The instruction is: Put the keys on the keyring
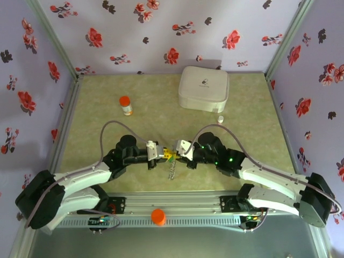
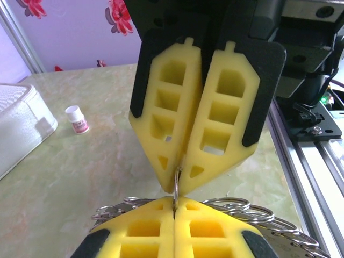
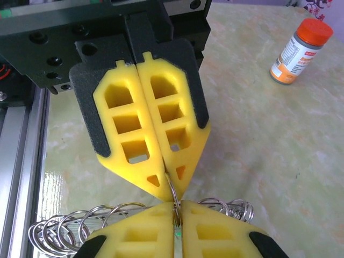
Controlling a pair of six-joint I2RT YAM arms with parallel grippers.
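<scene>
Plainly, the left gripper is clenched, the right one is slightly open, and they meet tip to tip over the middle of the table [image 1: 91,113]. The left gripper [image 2: 174,203] and the right gripper [image 2: 181,167] each have the same thin loop of the keyring [image 2: 176,181] between their fingers, and its other loops dangle beneath. If one arm tugs harder, I'd guess the wire slides out of the soft foam pads and the whole bunch drops.

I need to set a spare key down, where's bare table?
Bare: back left, between orange-capped bottle and left wall; back middle, between bottle and white box; right of small white bottle. Crowded: centre, where left gripper and right gripper meet at the keyring.
</scene>
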